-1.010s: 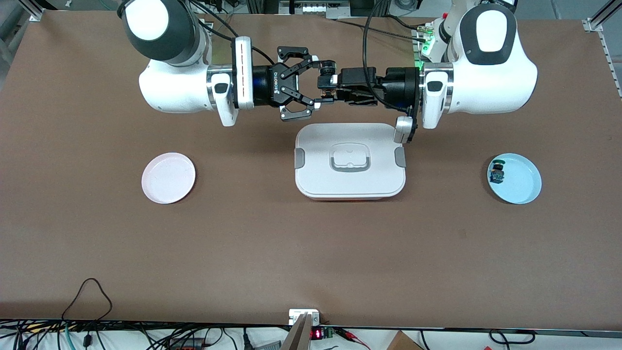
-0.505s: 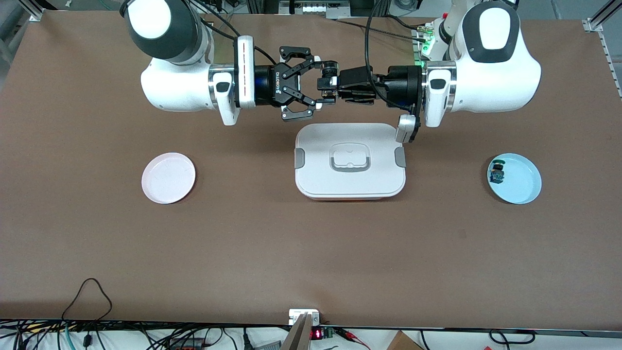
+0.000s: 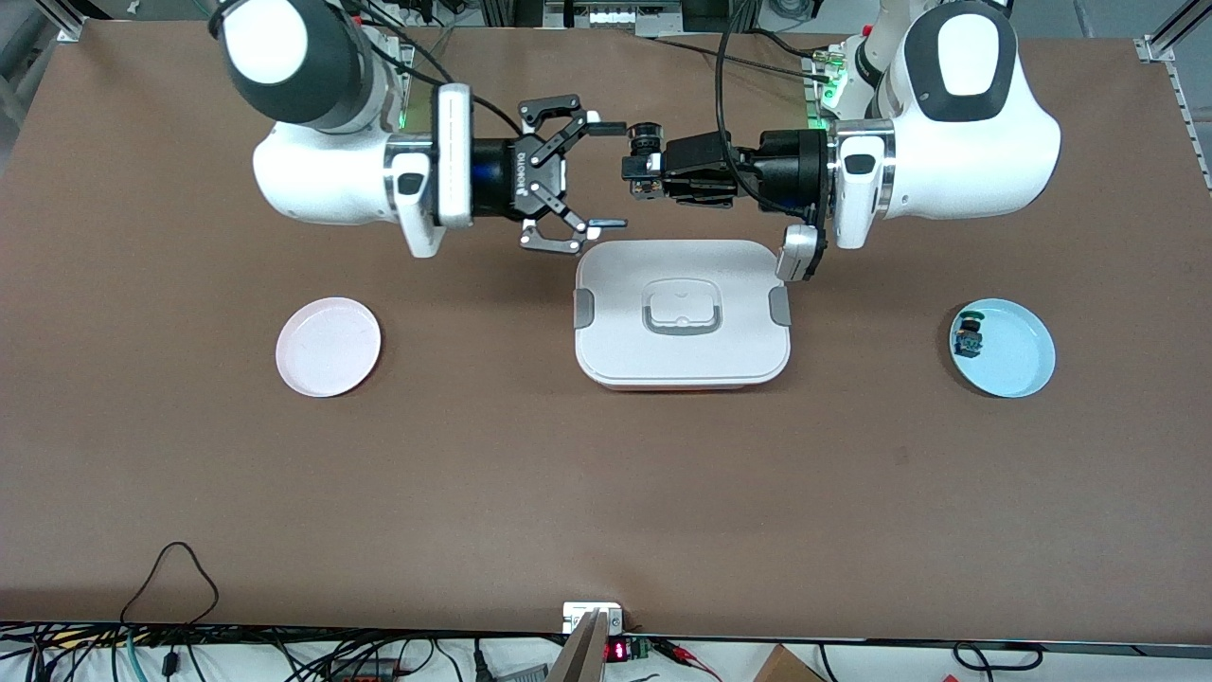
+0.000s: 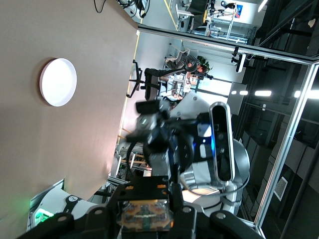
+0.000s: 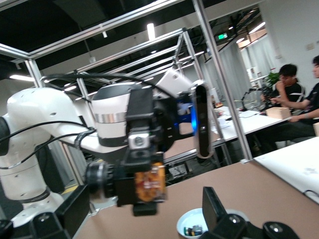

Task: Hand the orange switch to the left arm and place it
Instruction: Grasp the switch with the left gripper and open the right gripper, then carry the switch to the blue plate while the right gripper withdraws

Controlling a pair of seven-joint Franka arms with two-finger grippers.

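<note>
While the left tool (image 3: 640,163) clenches the orange switch (image 3: 647,188), the right tool (image 3: 606,174), spread, has backed away, the box (image 3: 682,313) near beneath.

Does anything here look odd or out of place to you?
Nothing looks spilled or broken. The oddest sight is the orange switch held in mid-air by the left claw, with the right claw open beside it, apart from it. The box sits square and shut.

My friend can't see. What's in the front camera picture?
Two robot arms meet above a brown table: the left hand holds the orange switch, facing the open right hand. Below sits the white box, between a pink plate and a blue plate.
</note>
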